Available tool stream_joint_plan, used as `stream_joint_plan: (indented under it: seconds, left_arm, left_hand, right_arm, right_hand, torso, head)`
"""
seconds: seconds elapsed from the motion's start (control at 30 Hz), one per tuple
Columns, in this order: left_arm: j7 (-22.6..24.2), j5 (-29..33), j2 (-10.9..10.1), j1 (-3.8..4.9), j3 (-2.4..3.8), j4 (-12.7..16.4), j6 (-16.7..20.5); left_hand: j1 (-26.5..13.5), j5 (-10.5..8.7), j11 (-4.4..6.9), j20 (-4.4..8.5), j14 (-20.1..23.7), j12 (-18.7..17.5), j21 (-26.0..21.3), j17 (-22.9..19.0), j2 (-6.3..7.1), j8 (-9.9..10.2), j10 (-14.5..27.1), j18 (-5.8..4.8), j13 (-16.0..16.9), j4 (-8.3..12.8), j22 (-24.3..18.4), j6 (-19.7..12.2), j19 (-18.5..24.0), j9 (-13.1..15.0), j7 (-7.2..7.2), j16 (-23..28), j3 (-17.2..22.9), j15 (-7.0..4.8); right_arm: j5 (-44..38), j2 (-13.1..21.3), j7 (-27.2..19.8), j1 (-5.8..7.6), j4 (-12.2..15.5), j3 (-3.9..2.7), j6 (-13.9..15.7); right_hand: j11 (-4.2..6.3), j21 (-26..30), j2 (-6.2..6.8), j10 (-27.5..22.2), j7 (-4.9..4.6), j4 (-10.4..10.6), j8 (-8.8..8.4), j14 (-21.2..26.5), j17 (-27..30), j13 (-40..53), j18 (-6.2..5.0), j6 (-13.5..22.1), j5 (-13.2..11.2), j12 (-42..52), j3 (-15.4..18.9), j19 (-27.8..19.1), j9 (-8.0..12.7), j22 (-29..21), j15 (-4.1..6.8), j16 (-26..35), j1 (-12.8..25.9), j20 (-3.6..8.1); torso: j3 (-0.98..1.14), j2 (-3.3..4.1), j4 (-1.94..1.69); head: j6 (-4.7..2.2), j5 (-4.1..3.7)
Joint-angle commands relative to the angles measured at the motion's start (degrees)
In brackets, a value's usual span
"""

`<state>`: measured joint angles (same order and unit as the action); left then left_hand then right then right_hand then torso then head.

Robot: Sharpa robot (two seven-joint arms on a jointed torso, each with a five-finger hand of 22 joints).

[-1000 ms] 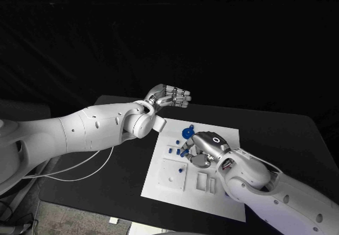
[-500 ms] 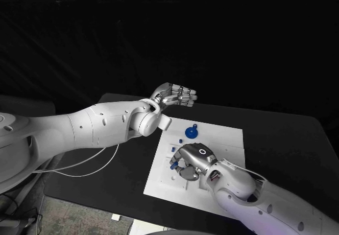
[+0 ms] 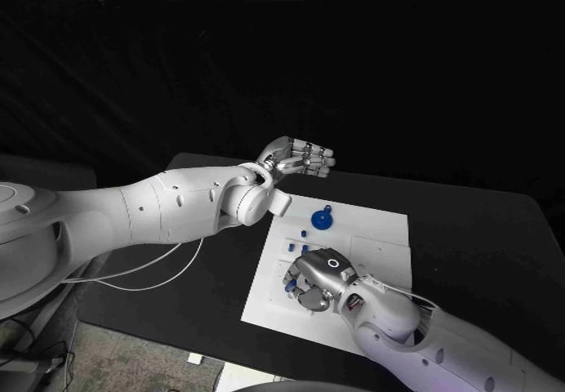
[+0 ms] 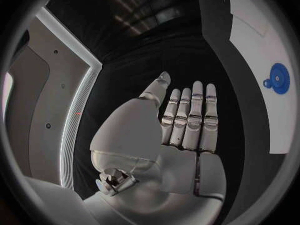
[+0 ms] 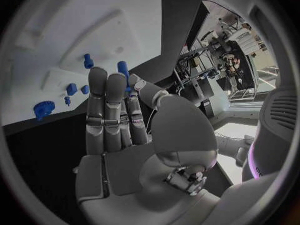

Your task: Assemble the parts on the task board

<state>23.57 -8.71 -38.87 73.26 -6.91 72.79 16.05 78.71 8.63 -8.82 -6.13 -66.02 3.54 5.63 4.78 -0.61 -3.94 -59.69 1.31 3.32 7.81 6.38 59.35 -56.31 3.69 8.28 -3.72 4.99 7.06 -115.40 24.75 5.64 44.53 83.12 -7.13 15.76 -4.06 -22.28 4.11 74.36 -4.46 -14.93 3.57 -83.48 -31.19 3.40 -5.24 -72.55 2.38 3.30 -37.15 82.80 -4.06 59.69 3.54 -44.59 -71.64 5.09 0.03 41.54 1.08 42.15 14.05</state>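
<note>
Right hand (image 3: 316, 280) moved nearer over task board (image 3: 383, 241), fingers (image 5: 106, 110) curled, holding small blue part; black table (image 3: 471, 229); left hand (image 3: 297, 158) curled.

The setting reads as a robotics lab or test cell. A black table (image 3: 471, 220) stands against a fully dark backdrop, and on it lies a white task board (image 3: 377, 229) with moulded recesses and small blue parts (image 3: 320, 219), a bench fixture, not a household item. Beside the table's near-left corner, loose black cables (image 3: 153, 273) trail over a speckled floor (image 3: 130, 359). Beyond the board, the right wrist view shows metal frames and equipment racks (image 5: 215, 55) under bright room light.
</note>
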Motion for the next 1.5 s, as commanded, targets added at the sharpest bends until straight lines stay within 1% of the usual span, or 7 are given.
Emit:
stream_joint_plan:
  seconds: [0.03, 0.23, 0.57, 0.9, 1.03, 1.5]
  left_arm:
    - [0.42, 0.19, 0.15, 0.09, 0.05, 0.16, -0.85]
    - [0.35, 0.19, 0.1, 0.09, 0.05, 0.15, -0.91]
    - [0.33, 0.19, 0.05, 0.09, 0.05, 0.14, -0.95]
    - [0.31, 0.19, -0.01, 0.09, 0.05, 0.15, -0.99]
    - [0.3, 0.19, -0.02, 0.09, 0.05, 0.15, -1.01]
    - [0.22, 0.19, 0.01, 0.09, 0.05, 0.15, -1.1]
  left_hand:
    - [0.2, 0.17, 0.21, -0.12, 0.17, -0.11, 0.32, 0.03, -0.07, 0.22, -0.03, 1.01, 0.0, 0.13, -0.16, -0.06, -0.37, -0.08, 0.09, 0.12, -0.15, 0.03]
    - [0.29, 0.46, 0.22, -0.11, 0.19, -0.11, 0.33, 0.02, -0.12, 0.23, -0.02, 1.02, 0.0, 0.2, -0.2, -0.08, -0.35, -0.08, 0.1, 0.12, -0.05, 0.03]
    - [0.29, 0.46, 0.22, -0.11, 0.19, -0.11, 0.33, 0.02, -0.12, 0.23, -0.02, 1.02, 0.0, 0.2, -0.2, -0.08, -0.35, -0.08, 0.1, 0.12, -0.05, 0.03]
    - [0.29, 0.46, 0.22, -0.11, 0.19, -0.11, 0.33, 0.02, -0.12, 0.23, -0.02, 1.02, 0.0, 0.2, -0.2, -0.08, -0.35, -0.08, 0.1, 0.12, -0.05, 0.03]
    - [0.29, 0.46, 0.22, -0.11, 0.19, -0.11, 0.33, 0.02, -0.12, 0.23, -0.02, 1.02, 0.0, 0.2, -0.2, -0.08, -0.35, -0.08, 0.1, 0.12, -0.05, 0.03]
    - [0.15, 0.36, 0.19, -0.15, 0.24, -0.11, 0.44, 0.01, -0.03, 0.22, 0.05, 1.02, 0.0, 0.23, -0.42, -0.12, -0.3, -0.07, 0.12, 0.12, 0.01, 0.07]
  right_arm:
    - [-1.31, -0.14, -0.95, -0.15, -0.23, 0.21, 0.15]
    - [-1.28, -0.02, -0.96, -0.25, -0.45, 0.65, -0.3]
    - [-1.11, 0.24, -1.11, -0.27, -0.71, 0.98, -1.58]
    - [-1.83, 0.15, -0.19, -0.27, -1.4, 1.06, -1.56]
    - [-2.08, 0.17, 0.08, -0.27, -1.58, 1.07, -1.84]
    - [-2.44, -0.27, 0.36, -0.27, -1.86, 1.09, -2.38]
  right_hand:
    - [2.61, 0.31, -0.36, 2.89, -0.01, -0.21, 0.13, 0.0, -0.05, 0.07, -1.11, -0.25, 0.36, 0.18, -0.11, 0.19, -0.08, 0.05, 0.43, 0.19, -0.25, 0.31]
    - [2.62, 0.42, -0.44, 2.9, 0.0, -0.3, 0.12, -0.02, -0.09, 0.07, -1.1, -0.26, 0.36, 0.18, -0.07, 0.25, -0.07, 0.19, 0.43, 0.18, -0.21, 0.32]
    - [2.62, 0.65, -0.49, 2.94, 0.0, -0.48, 0.12, 0.0, -0.11, 0.07, -1.09, -0.27, 0.36, 0.18, -0.02, 0.28, -0.07, 0.4, 0.43, 0.24, -0.09, 0.32]
    - [2.62, 0.8, -0.56, 2.93, 0.01, -0.61, 0.13, -0.01, -0.13, 0.07, -1.1, -0.28, 0.37, 0.17, -0.11, 0.35, -0.07, 0.63, 0.43, 0.25, -0.05, 0.32]
    - [2.62, 0.8, -0.56, 2.93, 0.01, -0.61, 0.13, -0.01, -0.13, 0.07, -1.1, -0.28, 0.37, 0.17, -0.11, 0.35, -0.07, 0.63, 0.43, 0.25, -0.05, 0.32]
    - [2.61, 1.11, -0.52, 2.91, 0.0, -0.6, 0.12, 0.0, -0.16, 0.07, -1.09, -0.25, 0.37, 0.17, -0.23, 0.39, -0.07, 1.03, 0.43, 0.3, 0.08, 0.32]
  torso:
    - [0.0, 0.01, 0.0]
    - [0.0, -0.02, 0.01]
    - [-0.05, -0.02, 0.03]
    - [-0.03, 0.0, -0.03]
    - [-0.06, -0.02, 0.0]
    - [-0.04, -0.01, -0.01]
  head:
    - [0.07, 0.06]
    - [0.27, 0.14]
    - [0.41, 0.28]
    - [0.35, 0.21]
    - [0.36, 0.24]
    - [0.41, 0.3]
